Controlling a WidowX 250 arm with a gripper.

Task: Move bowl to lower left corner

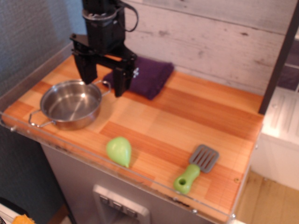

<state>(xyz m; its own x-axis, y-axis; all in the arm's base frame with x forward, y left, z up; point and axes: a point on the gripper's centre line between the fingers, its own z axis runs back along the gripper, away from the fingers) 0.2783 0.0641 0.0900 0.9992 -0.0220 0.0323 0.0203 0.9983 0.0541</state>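
The bowl [70, 103] is a shiny steel pot with two wire loop handles. It sits near the lower left corner [10, 125] of the striped wooden countertop, inside the clear plastic rim. My black gripper [103, 80] hangs just above the pot's far rim, by its far handle. Its two fingers are spread wide apart, open and empty. The left finger [87, 71] stands over the pot's back edge and the right finger [121, 80] stands beside the handle.
A folded purple cloth [145, 75] lies at the back, right behind the gripper. A green pear-shaped toy [118, 151] and a grey spatula with a green handle [196, 168] lie near the front rim. A plank wall rises behind.
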